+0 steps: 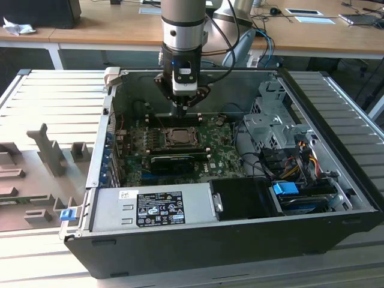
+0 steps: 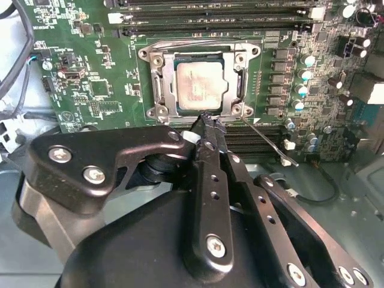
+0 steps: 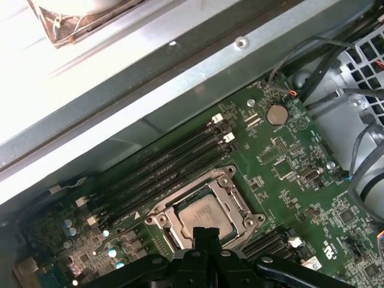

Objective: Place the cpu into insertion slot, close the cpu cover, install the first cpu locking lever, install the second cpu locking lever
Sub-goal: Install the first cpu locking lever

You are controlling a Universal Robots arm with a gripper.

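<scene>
1. Claw: fingers pressed together, gripping nothing, tip low at the rim of the insertion slot.
2. Cpu sits seated in the slot, and the cpu cover looks flat over it.
3. Thin locking lever slants away from the slot's corner, just beside the claw tip.

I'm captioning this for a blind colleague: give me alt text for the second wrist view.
The cpu sits in the insertion slot on a green motherboard, framed by the silvery cpu cover. The gripper, black fingers pressed together, has its tip at the slot's edge, beside a thin metal lever.
</scene>
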